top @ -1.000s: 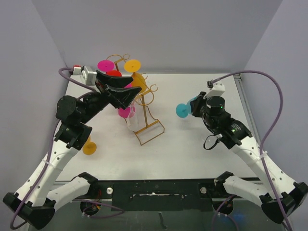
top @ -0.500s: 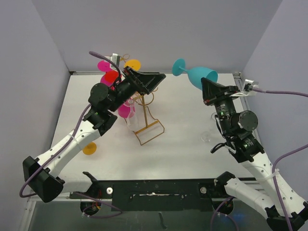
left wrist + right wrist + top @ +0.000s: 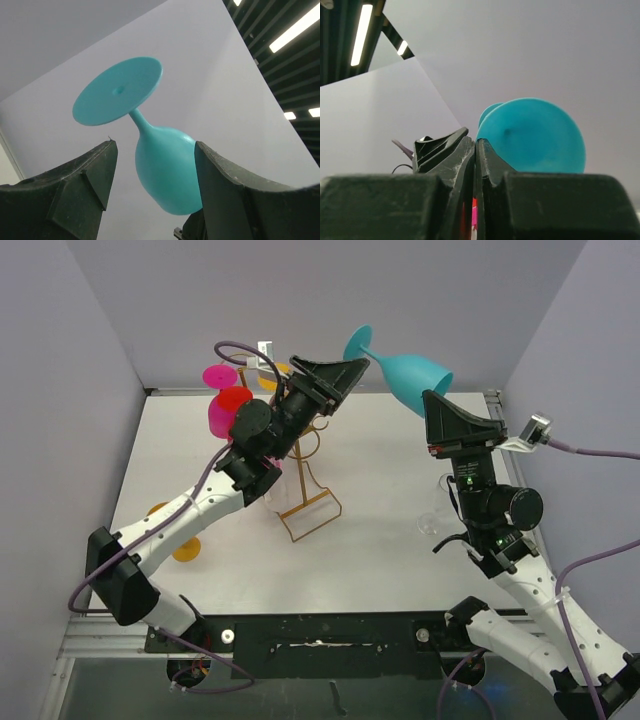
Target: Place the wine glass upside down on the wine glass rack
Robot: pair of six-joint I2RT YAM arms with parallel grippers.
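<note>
While the right gripper (image 3: 432, 402) stays pinched shut on the bowl rim of the teal plastic wine glass (image 3: 408, 372), that glass has risen from low over the table's right side to high in the air, tilted, foot pointing left. 1 left gripper (image 3: 345, 380), jaws wide apart and empty, has swung up from beside the gold wire wine glass rack (image 3: 317, 523) to face the foot, near but apart. Judged: handover pending, glass not yet hung. Rack already bears a pink glass (image 3: 219, 376) and a red glass (image 3: 236, 398).
</note>
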